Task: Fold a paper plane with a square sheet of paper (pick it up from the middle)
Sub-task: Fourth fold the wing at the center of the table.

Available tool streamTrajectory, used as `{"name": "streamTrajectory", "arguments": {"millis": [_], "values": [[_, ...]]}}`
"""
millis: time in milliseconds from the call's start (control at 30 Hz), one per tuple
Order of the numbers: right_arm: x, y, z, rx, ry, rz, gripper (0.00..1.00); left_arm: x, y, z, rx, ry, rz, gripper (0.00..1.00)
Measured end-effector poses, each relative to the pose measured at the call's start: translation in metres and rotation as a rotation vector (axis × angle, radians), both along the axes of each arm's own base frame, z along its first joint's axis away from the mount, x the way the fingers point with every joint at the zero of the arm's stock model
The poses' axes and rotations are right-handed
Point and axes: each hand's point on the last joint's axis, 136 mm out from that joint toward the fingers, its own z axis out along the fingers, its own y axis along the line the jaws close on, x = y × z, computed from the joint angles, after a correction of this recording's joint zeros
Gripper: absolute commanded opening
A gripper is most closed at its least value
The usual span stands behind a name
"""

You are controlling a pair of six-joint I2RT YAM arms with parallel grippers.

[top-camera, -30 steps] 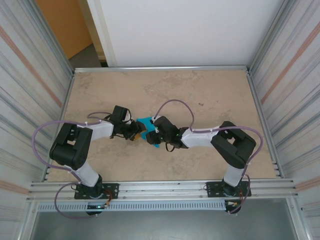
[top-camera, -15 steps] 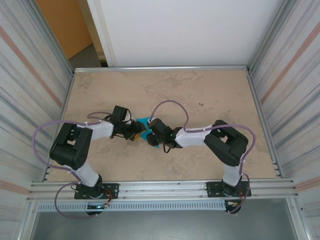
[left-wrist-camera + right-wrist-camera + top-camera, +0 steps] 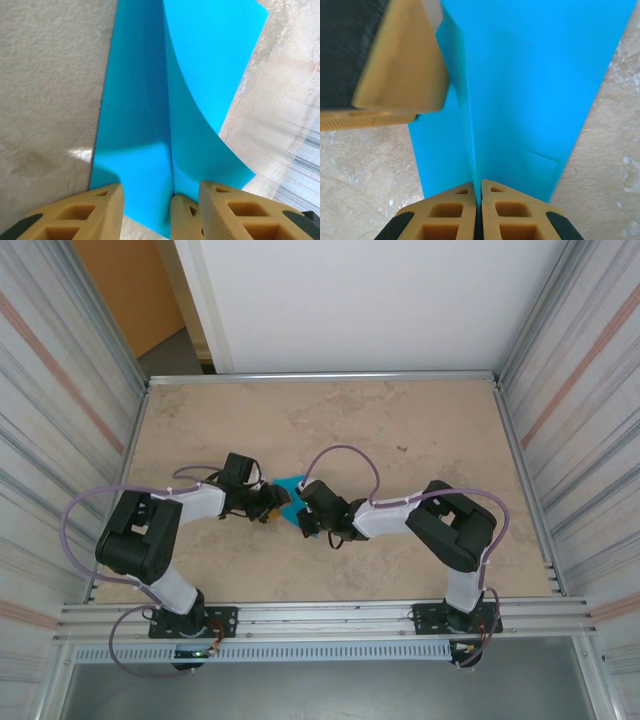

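Since a second ago the right arm has swung its elbow in toward the middle and lowered its gripper a little, and its fingers have gone from part open to closed; the left arm has hardly shifted. The beige table carries both arms reaching inward, and they meet near its centre, slightly left of the middle. The left gripper and the right gripper face each other almost tip to tip from above. The square sheet of paper, turquoise-blue, lies on the table between and under them, one corner poking out on the far side. In the left wrist view the sheet has a raised crease running up its middle, one half lying flat and the other curving up. The left gripper stands part open, its fingers set to either side of that crease; whether the pads press on the paper is hard to say from here. In the right wrist view the right gripper is fully closed, its two fingertips pinching the upright crease of the sheet at the near edge. One tan finger of the left gripper sits just beside the crease.
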Motion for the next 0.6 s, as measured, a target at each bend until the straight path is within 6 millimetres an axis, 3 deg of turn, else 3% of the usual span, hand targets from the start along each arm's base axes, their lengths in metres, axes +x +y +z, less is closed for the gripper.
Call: {"name": "streamTrajectory", "arguments": {"millis": [267, 600], "values": [[-0.006, -0.010, 0.000, 0.132, 0.034, 0.028, 0.07, -0.003, 0.003, 0.026, -0.025, -0.068, 0.018, 0.42], [-0.017, -0.014, 0.004, 0.319, 0.086, 0.085, 0.06, -0.011, -0.001, 0.026, -0.079, -0.075, 0.016, 0.41]]}}
